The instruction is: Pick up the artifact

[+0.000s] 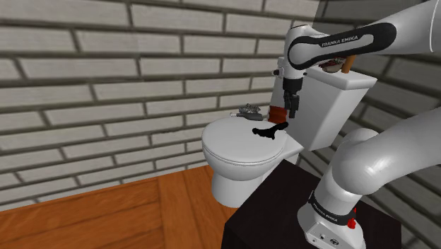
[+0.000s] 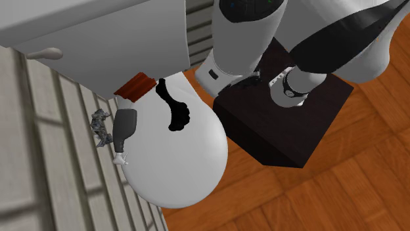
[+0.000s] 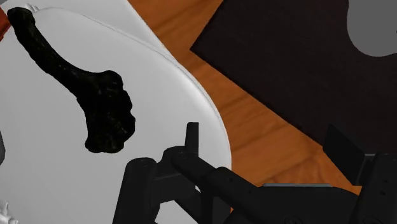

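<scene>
- Grey brick wall (image 1: 106,85) behind, as I see it.
- White toilet (image 1: 237,145), lid shut, beside the dark stand (image 1: 283,205).
- My claw (image 1: 290,109) hangs over the lid's back near the tank, fingers wide apart, gripping nothing.
- Black club-shaped artifact (image 1: 271,131) lies flat on the lid, near the claw.
- Red-brown block (image 1: 278,113) stands just beside its thin end.

Black artifact (image 3: 95,102) against a plain white toilet lid (image 1: 233,141); red-brown block (image 1: 278,112) – grey brick wall (image 1: 106,85) with paler mortar lines, orange-brown wood-grain plank floor (image 1: 106,212), near-black stand (image 1: 268,205), white arm (image 1: 367,163) with dark joints
</scene>
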`<action>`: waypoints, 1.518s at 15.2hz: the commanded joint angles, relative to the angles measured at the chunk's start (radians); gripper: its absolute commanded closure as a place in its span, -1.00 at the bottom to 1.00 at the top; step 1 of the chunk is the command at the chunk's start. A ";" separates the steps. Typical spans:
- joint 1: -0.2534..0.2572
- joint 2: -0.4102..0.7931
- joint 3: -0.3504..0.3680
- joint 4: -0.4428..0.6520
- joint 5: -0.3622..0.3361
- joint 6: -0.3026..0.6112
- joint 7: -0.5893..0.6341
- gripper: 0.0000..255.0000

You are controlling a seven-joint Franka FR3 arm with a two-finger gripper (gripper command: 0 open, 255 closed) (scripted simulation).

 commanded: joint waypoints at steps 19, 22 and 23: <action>0.073 0.959 -0.339 0.369 0.375 0.481 -1.185 -1.00; -0.008 1.093 -0.260 0.467 0.449 0.500 -1.327 -1.00; -0.014 1.103 -0.253 0.466 0.455 0.510 -1.329 -1.00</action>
